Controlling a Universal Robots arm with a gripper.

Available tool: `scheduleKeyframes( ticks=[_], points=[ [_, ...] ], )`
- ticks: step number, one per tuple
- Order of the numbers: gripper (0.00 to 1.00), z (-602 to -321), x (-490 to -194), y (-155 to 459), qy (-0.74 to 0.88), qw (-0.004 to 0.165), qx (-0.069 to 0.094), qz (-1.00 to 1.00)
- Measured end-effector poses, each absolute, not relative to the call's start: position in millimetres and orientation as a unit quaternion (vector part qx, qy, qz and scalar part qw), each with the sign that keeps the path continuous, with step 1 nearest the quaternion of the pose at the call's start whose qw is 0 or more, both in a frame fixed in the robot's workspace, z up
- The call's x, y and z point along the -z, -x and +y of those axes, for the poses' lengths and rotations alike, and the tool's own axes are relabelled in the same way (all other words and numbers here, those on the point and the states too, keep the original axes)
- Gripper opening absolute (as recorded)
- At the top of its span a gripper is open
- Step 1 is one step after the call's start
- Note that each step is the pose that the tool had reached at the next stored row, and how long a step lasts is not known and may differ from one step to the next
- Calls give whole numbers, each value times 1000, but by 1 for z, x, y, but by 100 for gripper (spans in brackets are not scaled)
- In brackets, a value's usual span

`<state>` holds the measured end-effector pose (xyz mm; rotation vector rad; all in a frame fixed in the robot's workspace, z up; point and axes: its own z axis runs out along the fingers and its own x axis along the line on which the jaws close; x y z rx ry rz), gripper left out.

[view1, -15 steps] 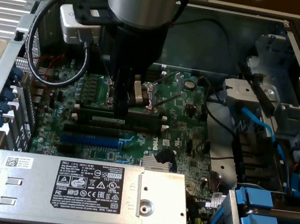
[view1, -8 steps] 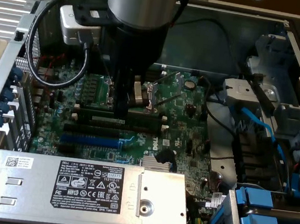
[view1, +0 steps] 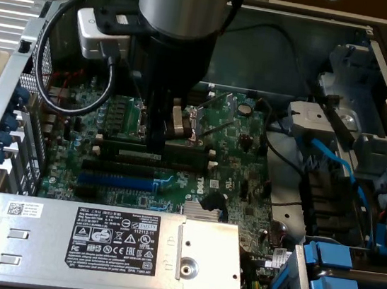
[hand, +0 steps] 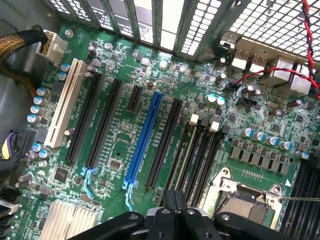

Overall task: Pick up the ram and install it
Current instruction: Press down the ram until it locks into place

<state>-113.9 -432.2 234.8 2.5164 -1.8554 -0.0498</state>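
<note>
ram (view1: 150, 155) just below closed gripper (view1: 155, 139)

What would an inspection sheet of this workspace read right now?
Surface: motherboard inside an open computer case; blue expansion slot beside black slots.
Job's things: ram lies along a black slot, just under the end effector.
Clutter: nothing seen.
Grippers: end effector shut, tip down at the ram; whether it grips it cannot be told.
Cables: black cable looped at the exterior view's left; blue cable at its right.
Surroundings: labelled power supply; blue drive carriers.
</note>
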Motion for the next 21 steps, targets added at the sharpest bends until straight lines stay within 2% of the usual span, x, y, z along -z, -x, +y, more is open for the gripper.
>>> scheduleKeyframes(
  ticks=[21],
  points=[
    [11,-432,-231,114,-805,7,19,-593]
  ],
)
